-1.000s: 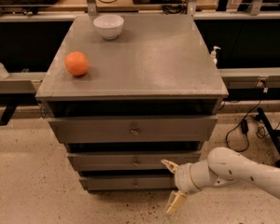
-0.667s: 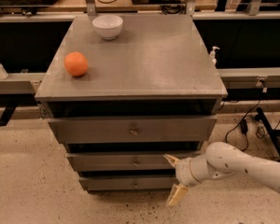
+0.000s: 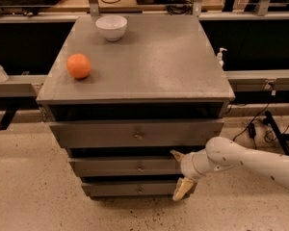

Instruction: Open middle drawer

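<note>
First, reference landmark: the grey cabinet [image 3: 149, 61]. On the left part of the cabinet top sits an orange [image 3: 79, 66]. Behind it, near the back edge of the cabinet top, stands a white bowl [image 3: 111, 27] (upright).

On the cabinet front, the middle drawer [image 3: 111, 167] lies between the taller top drawer [image 3: 101, 134] and the shorter bottom drawer [image 3: 115, 188]. Its round knob [image 3: 140, 168] is at the centre of the front.

Right of the knob, the gripper [image 3: 179, 172] is at the right end of the middle drawer front. Its fingers are spread apart and hold nothing: the upper finger [image 3: 176, 154] is at the drawer's top edge, and the lower finger [image 3: 182, 188] is over the bottom drawer front. Contact with the drawer cannot be confirmed.

The white arm [image 3: 250, 160] reaches in from the right of the cabinet. A small bottle [image 3: 220, 57] stands just beside the cabinet's right edge.
</note>
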`<state>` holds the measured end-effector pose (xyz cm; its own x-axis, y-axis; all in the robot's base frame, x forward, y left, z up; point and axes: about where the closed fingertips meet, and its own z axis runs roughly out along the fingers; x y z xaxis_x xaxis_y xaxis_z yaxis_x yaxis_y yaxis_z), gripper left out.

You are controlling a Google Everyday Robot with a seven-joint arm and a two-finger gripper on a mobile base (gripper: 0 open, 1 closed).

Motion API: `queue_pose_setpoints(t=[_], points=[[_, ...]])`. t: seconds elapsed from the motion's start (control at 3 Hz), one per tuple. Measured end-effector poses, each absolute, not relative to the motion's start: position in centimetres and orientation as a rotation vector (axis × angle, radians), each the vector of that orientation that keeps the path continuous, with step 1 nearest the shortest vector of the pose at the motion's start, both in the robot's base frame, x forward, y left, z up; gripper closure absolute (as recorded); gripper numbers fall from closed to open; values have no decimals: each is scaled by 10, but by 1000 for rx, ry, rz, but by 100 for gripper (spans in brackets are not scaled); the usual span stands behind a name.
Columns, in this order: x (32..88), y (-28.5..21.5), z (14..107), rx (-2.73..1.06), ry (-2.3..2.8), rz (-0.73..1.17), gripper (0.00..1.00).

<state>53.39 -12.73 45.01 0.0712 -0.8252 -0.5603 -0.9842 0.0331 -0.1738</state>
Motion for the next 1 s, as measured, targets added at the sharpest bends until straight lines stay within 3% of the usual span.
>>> queue_pose_setpoints(t=[0.33, 1.0], points=[[562, -135, 435, -1838, 1827, 327, 1], [565, -138, 422, -1842, 1855, 258, 47]])
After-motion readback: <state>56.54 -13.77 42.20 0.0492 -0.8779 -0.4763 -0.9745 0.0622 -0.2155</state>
